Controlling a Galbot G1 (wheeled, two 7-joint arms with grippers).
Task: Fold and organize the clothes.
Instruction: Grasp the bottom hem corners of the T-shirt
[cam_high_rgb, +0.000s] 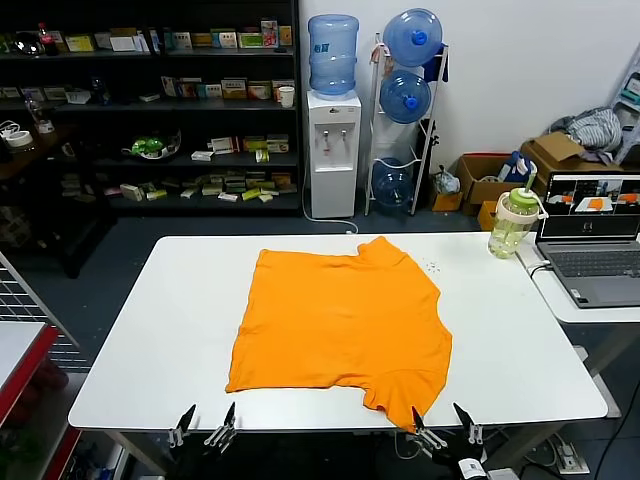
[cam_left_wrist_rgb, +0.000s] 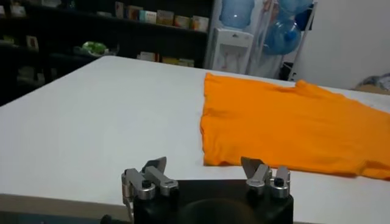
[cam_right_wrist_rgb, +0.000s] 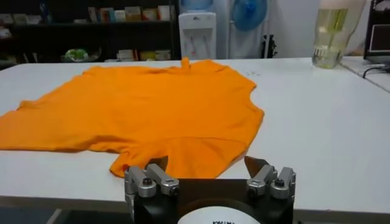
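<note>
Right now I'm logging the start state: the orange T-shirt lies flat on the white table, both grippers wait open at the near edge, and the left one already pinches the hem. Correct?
Not quite. The left gripper holds nothing: the left wrist view shows its open fingers apart from the orange T-shirt, bare white table between. The right gripper also waits open at the near edge.

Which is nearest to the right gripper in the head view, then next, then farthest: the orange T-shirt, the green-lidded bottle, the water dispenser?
From the right gripper, open at the table's near edge:
1. Orange T-shirt, its near sleeve right by the gripper.
2. Green-lidded bottle, at the table's far right corner.
3. Water dispenser, against the back wall beyond the table.
</note>
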